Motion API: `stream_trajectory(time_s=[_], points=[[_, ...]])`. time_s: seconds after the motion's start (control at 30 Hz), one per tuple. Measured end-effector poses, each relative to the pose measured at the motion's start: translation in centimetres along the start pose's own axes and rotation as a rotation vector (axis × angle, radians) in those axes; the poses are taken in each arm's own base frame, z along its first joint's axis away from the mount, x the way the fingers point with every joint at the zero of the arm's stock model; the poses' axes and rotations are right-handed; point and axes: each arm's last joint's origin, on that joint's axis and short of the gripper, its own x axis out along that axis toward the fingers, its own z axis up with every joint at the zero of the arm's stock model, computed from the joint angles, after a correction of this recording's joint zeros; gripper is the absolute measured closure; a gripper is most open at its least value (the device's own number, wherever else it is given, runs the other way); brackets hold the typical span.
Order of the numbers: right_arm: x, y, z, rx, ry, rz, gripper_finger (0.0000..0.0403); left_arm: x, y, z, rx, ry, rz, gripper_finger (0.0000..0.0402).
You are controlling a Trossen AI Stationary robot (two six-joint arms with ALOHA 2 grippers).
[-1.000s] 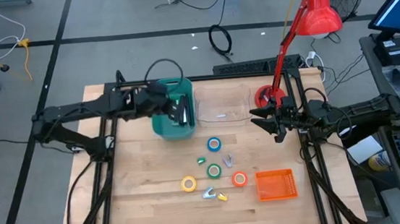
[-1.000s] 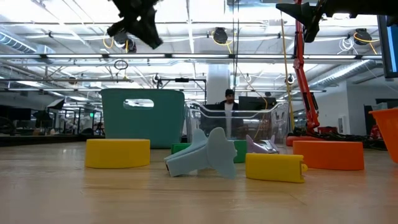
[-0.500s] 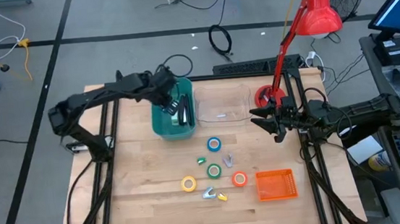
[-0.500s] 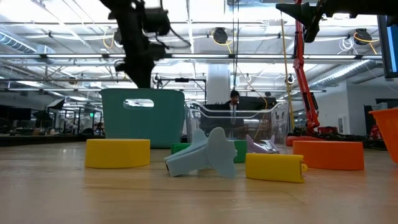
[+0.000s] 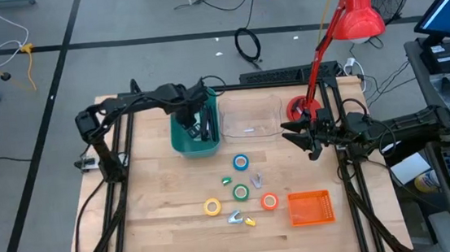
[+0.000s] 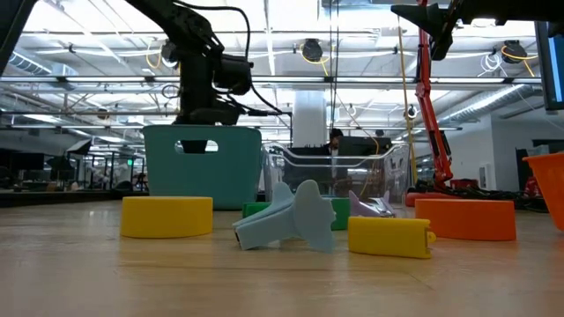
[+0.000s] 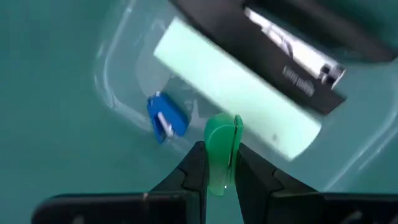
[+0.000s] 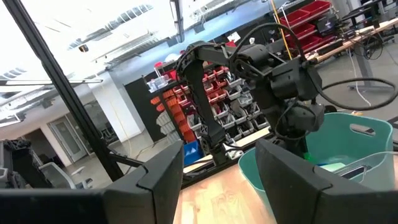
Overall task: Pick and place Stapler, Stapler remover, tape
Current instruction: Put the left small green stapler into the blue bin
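Note:
My left gripper (image 7: 219, 158) points down inside the teal bin (image 5: 179, 143), shut on a small green stapler remover (image 7: 222, 138). Below it in the bin lie the black and pale green stapler (image 7: 249, 87) and a blue stapler remover (image 7: 165, 118). On the table lie the tape rolls: blue (image 5: 240, 163), green (image 5: 241, 192), yellow (image 5: 212, 206) and orange (image 5: 269, 201). Among them are small claw pieces, one grey (image 5: 256, 178) and one lilac, and a small yellow (image 5: 250, 220) block. My right gripper (image 5: 301, 139) waits open, raised at the table's right. My left gripper pinches the green stapler remover by its near end (image 7: 219, 177) between its two fingers. The fingers come from above, pointing down. The piece sticks out past the fingertips toward the bin floor. Whether it touches the stapler beside it I cannot tell.
A clear container (image 5: 249, 121) stands right of the teal bin. An orange basket (image 5: 309, 207) sits near the front right. A red desk lamp (image 5: 358, 12) rises at the far right corner. Bare wood lies at the front left.
My left gripper has sunk from above the teal bin's rim down into the bin. It has tipped to point straight down and rolled about its own line. It has stayed shut on the green piece, which went down with it.

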Motion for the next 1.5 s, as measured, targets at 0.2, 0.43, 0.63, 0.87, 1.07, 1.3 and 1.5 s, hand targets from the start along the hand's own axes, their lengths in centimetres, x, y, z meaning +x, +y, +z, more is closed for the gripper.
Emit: stream_trajectory(time_s=[0.2,0.43,0.63,0.87,1.07,1.3,1.5], points=[[0.0,0.0,0.0,0.001,0.0,0.0,0.0211,-0.3,0.2,-0.3,-0.016,0.023,-0.008,0.0349],[0.0,0.0,0.0,0.001,0.001,0.0,0.0211,-0.3,-0.1,-0.6,-0.026,0.048,-0.009,0.0349],[0.0,0.0,0.0,0.001,0.0,0.0,0.0211,-0.4,0.0,-0.3,0.025,0.02,-0.01,0.0349],[0.0,0.0,0.0,0.001,0.001,0.0,0.0211,-2.0,0.0,0.7,0.023,-0.037,-0.026,0.0349],[0.0,0.0,0.0,0.001,0.0,0.0,0.0211,-2.3,-0.2,1.1,-0.077,-0.046,-0.031,0.0349],[0.0,0.0,0.0,0.0,-0.001,-0.003,0.0211,-1.4,0.0,1.2,-0.206,-0.02,0.034,0.0349],[0.0,0.0,0.0,0.0,0.001,-0.003,0.0211,1.7,-0.4,1.5,-0.224,0.103,0.072,0.0349]])
